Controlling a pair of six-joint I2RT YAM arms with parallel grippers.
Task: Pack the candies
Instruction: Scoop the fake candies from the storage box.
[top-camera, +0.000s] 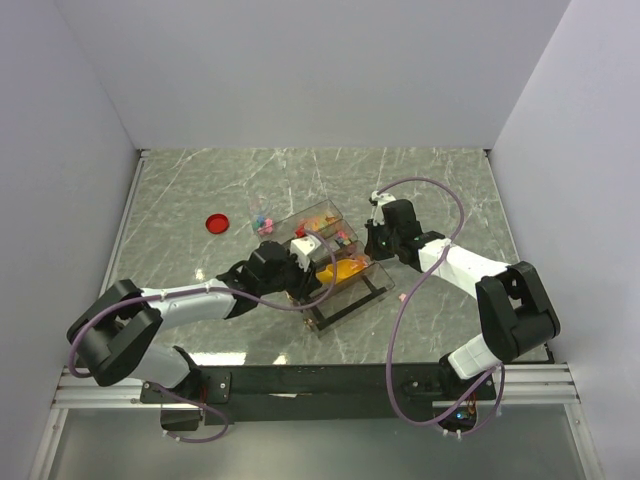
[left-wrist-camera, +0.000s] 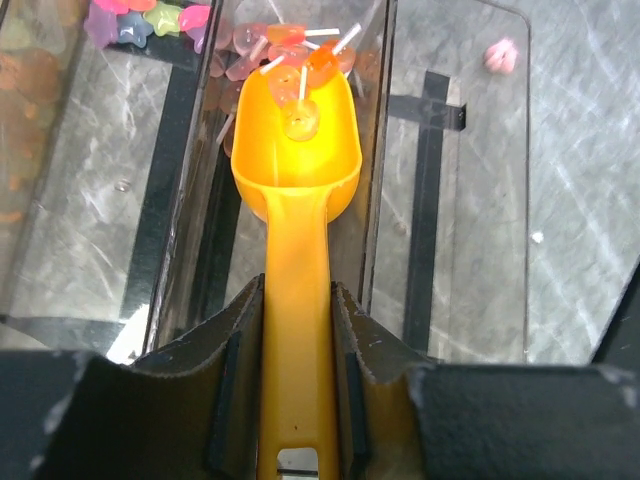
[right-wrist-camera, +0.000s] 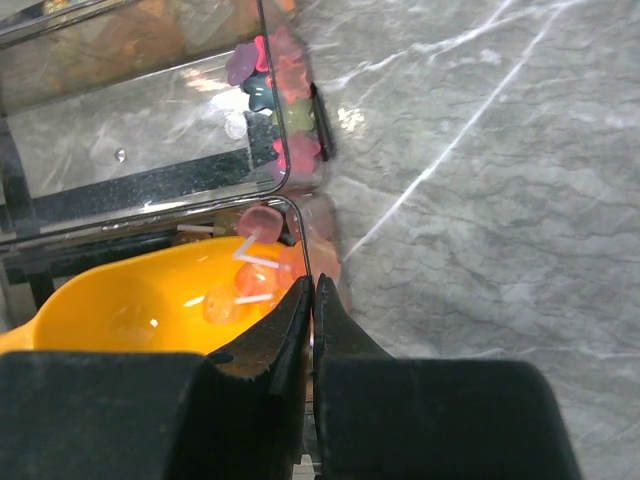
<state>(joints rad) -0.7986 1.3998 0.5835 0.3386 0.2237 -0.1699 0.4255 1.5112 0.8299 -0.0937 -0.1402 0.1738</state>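
Ahead of the left pincer (left-wrist-camera: 298, 300) gripping the scoop (left-wrist-camera: 295, 160), candies (left-wrist-camera: 295, 50) lie at its bowl; right pincer (right-wrist-camera: 313, 288) clenched beside them

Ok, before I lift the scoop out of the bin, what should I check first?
1. Left gripper on the yellow scoop handle: ok, jaws clamp both sides.
2. Load: ok, lollipops sit in the bowl, more lie at its tip.
3. Right gripper steadying the clear bin: ok, jaws shut at its wall edge.
4. Scoop clear of the compartment walls: ok, centred in the middle compartment.
5. Red lid out of the way: ok, on the table off to the left.
6. Pink candy inside the bin or under it: neither, on the table just beside it.
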